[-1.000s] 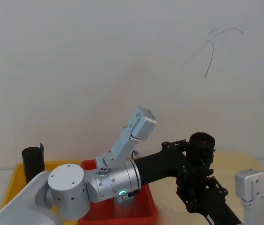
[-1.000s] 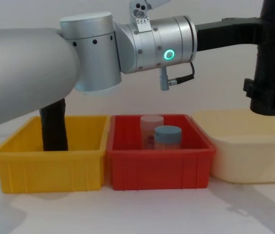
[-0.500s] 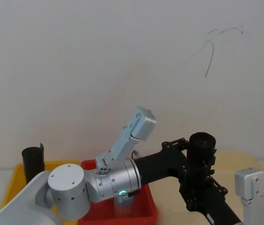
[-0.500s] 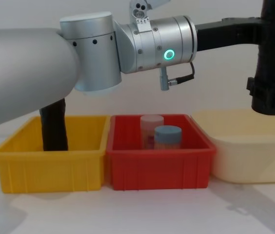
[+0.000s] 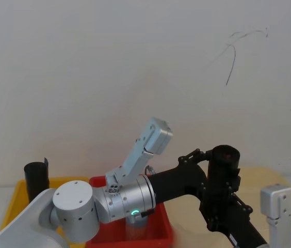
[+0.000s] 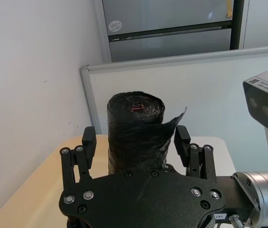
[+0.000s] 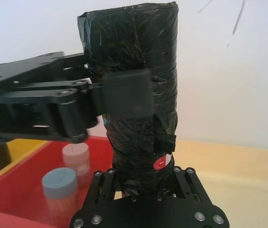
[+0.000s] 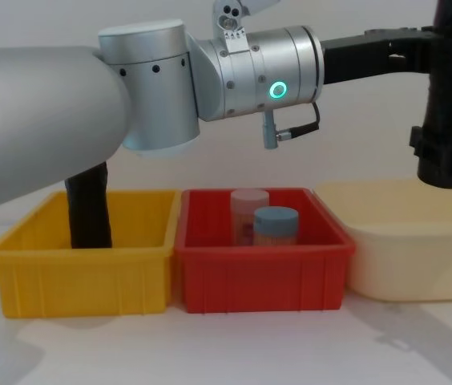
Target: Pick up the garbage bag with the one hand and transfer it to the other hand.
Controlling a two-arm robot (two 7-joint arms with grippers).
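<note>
Between two fingers [image 6: 89,141], one garbage bag [image 6: 135,135] (upright)

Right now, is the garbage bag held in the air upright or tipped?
Upright: the garbage bag stands vertically out of the right gripper, and the open left gripper flanks it.

Garbage bag [image 7: 138,95] crinkled black; yellow bin [image 8: 82,277]; red bin [image 8: 262,281]; cream tub [image 8: 414,261]; blue-lidded jar [image 8: 276,221].
</note>
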